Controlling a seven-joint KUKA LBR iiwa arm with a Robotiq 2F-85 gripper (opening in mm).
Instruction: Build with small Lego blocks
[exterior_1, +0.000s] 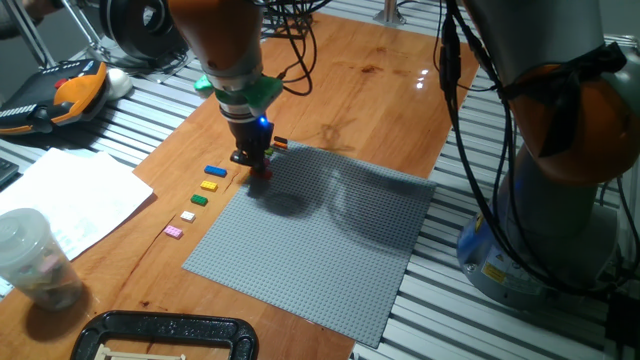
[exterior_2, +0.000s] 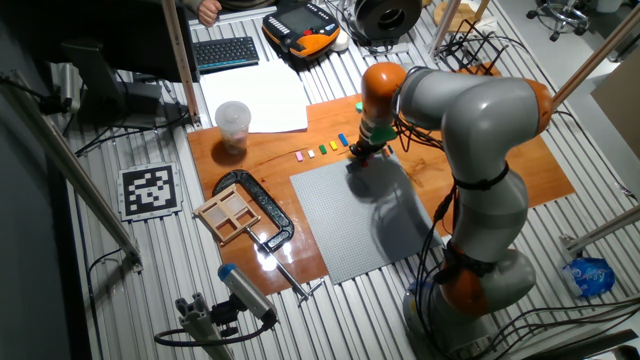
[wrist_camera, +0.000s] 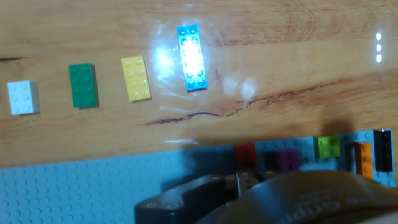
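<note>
My gripper (exterior_1: 257, 168) stands low over the far left corner of the grey baseplate (exterior_1: 320, 230), its tips at a red block (wrist_camera: 245, 153) on the plate's edge. The hand view shows the blocks but only part of the gripper, so the jaw gap is hidden. To the right of the red block, magenta (wrist_camera: 287, 160), lime (wrist_camera: 328, 147), orange (wrist_camera: 364, 158) and dark brown (wrist_camera: 382, 149) blocks sit along that edge. On the wood beside the plate lie blue (wrist_camera: 191, 58), yellow (wrist_camera: 135, 78), green (wrist_camera: 83, 85) and white (wrist_camera: 23, 98) blocks in a row. A pink block (exterior_1: 173, 231) ends that row.
A plastic cup (exterior_1: 35, 258) is on the left part of the wooden board, and sheets of paper (exterior_1: 70, 195) are at the board's left edge. A black clamp (exterior_1: 165, 335) holds the board's near edge. The arm's base (exterior_2: 480, 280) stands beside the plate's right side.
</note>
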